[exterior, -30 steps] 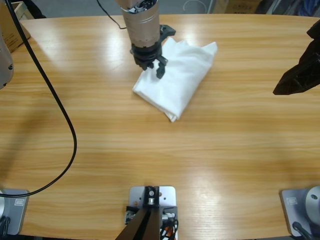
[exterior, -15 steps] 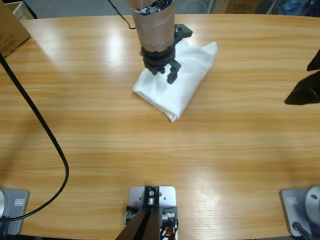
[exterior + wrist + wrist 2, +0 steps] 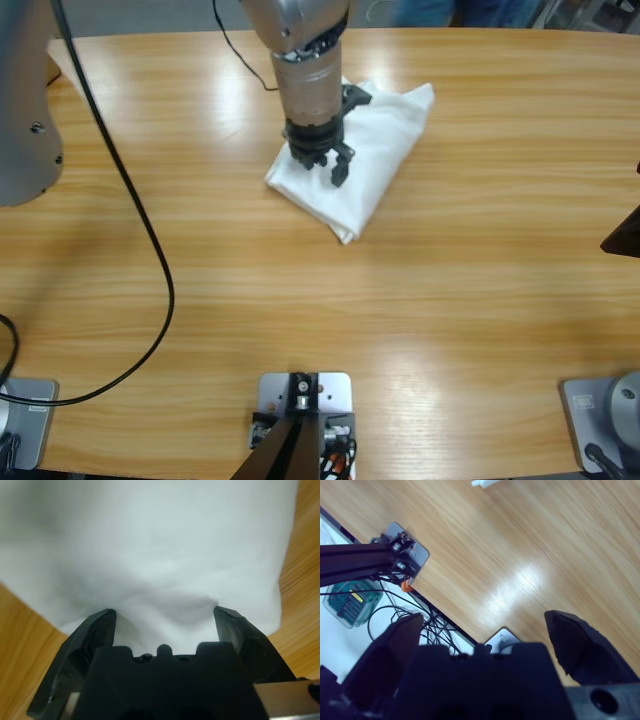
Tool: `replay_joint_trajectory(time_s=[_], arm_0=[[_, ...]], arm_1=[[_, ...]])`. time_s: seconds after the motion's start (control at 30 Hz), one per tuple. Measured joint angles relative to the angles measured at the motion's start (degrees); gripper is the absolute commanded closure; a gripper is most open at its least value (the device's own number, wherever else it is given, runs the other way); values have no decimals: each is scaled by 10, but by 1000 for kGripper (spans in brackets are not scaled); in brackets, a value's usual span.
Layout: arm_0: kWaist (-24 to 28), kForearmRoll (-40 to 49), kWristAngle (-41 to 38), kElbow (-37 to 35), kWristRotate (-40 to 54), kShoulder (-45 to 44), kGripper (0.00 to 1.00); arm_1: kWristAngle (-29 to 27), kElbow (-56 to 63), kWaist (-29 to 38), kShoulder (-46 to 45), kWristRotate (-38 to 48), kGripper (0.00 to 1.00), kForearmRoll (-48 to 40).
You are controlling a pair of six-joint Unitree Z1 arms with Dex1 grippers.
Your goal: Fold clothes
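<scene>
A long wooden table [image 3: 420, 330] fills the high view, pale grain running left to right, a bright sheen across the middle. Up at its far side, a little right of centre, lies the white T-shirt [image 3: 375, 150], folded into a compact slanted bundle, one corner pointing toward the near edge and another reaching up to the right. Coming down from the top, the silver left arm [image 3: 305, 60] stands right over that bundle. A big grey arm section [image 3: 25, 110] sits at the upper left, and a black cable [image 3: 150, 235] loops from there across the wood toward the bottom-left corner.

Now the left gripper [image 3: 165, 617]: jaws spread wide, both tips just above the white cloth, which dimples and bunches slightly between them. Nothing is pinched; the fabric simply fills the view beyond the claw, with wood showing at both sides.

The right gripper [image 3: 485, 630] also has its jaws wide apart, gripping nothing, looking down at bare wood and the table's edge. In the high view only a dark sliver of it [image 3: 625, 235] shows at the right edge, well apart from the shirt.
</scene>
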Motion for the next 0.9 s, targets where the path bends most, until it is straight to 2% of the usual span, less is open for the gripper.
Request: replay_joint_trajectory(time_s=[0.27,0.9], arm_0=[[9,0,-1,-1,0,17,234],[84,0,46,-3,-23,21,230]], arm_1=[[1,0,5,0,0,0,0],[1,0,6,1,0,0,0]])
